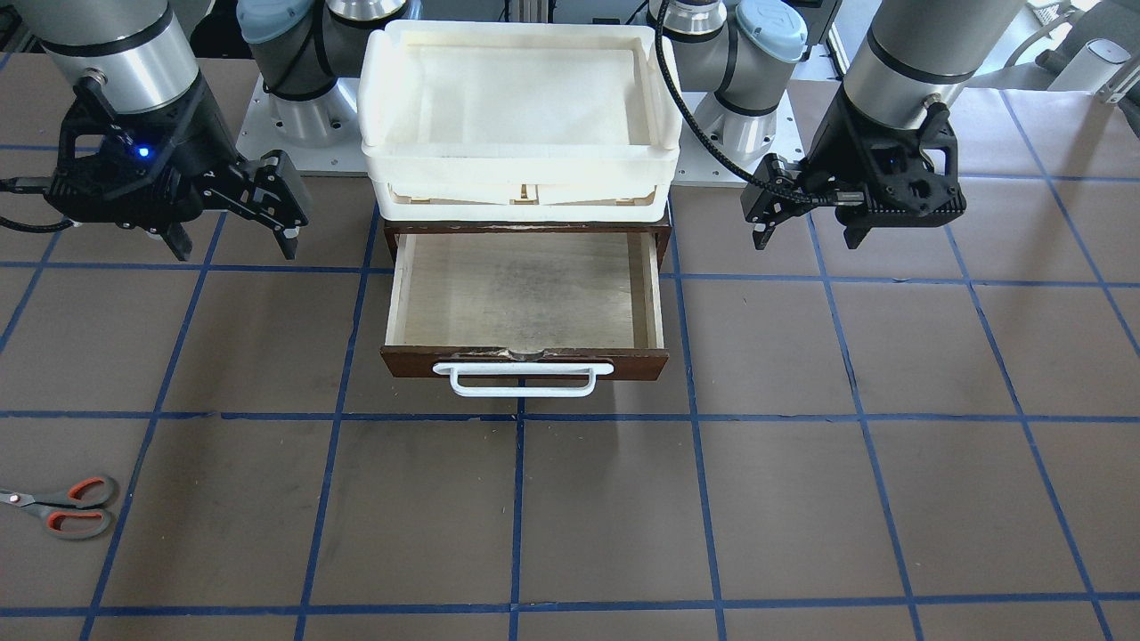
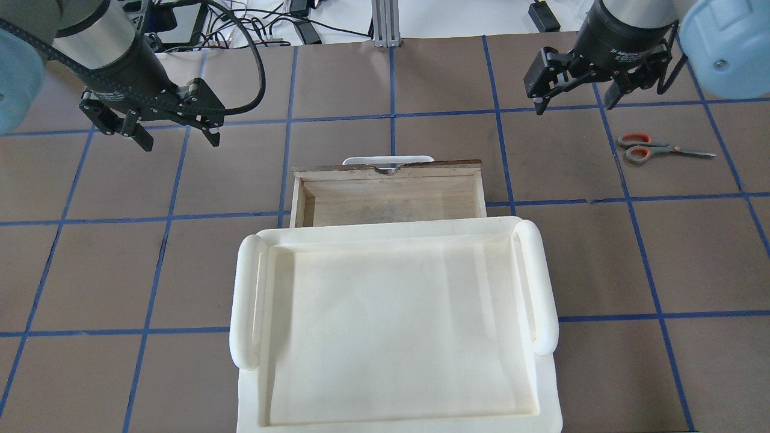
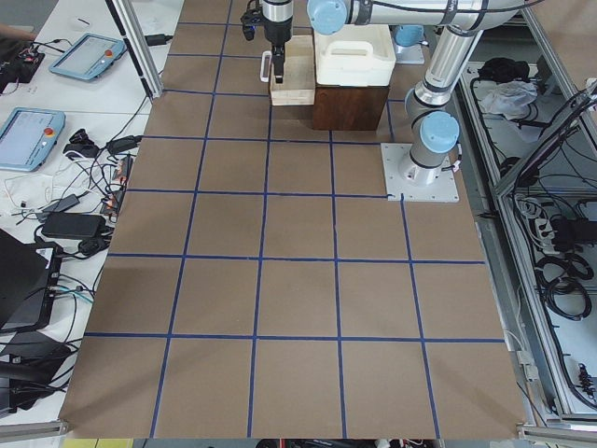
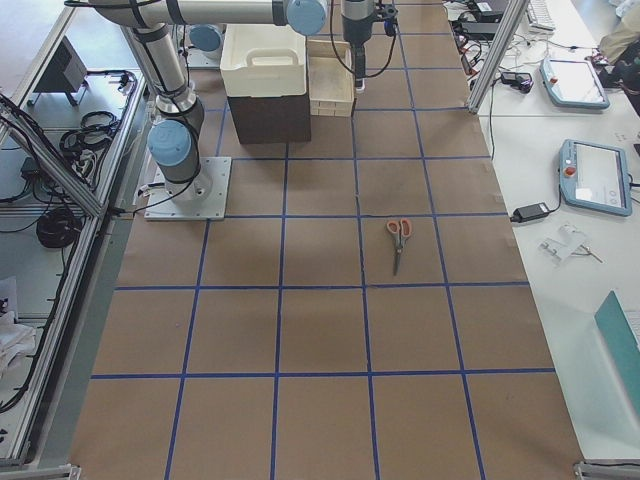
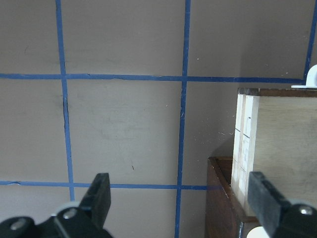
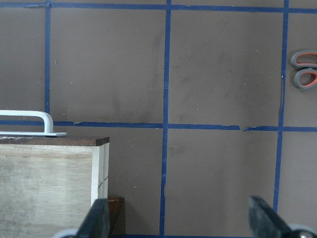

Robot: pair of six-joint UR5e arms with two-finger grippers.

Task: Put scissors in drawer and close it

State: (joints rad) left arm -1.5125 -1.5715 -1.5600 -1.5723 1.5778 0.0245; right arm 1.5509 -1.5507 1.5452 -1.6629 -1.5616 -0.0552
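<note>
The scissors [image 2: 639,148], grey handles lined orange-red, lie flat on the brown table on my right side, blades pointing outward; they also show in the front view [image 1: 69,507], the right side view [image 4: 398,238] and the right wrist view [image 6: 305,69]. The brown drawer [image 1: 419,363] is pulled open, with its white bar handle [image 1: 524,378] in front and its pale interior [image 2: 391,201] empty. My right gripper [image 2: 575,102] is open and empty, hovering between drawer and scissors. My left gripper [image 2: 179,137] is open and empty, left of the drawer [image 5: 275,139].
A cream-white plastic tray [image 2: 246,300] sits on top of the small brown cabinet [image 1: 392,233], overhanging the back of the open drawer. The table is brown with a blue tape grid. Tablets and cables lie on side benches [image 4: 585,150].
</note>
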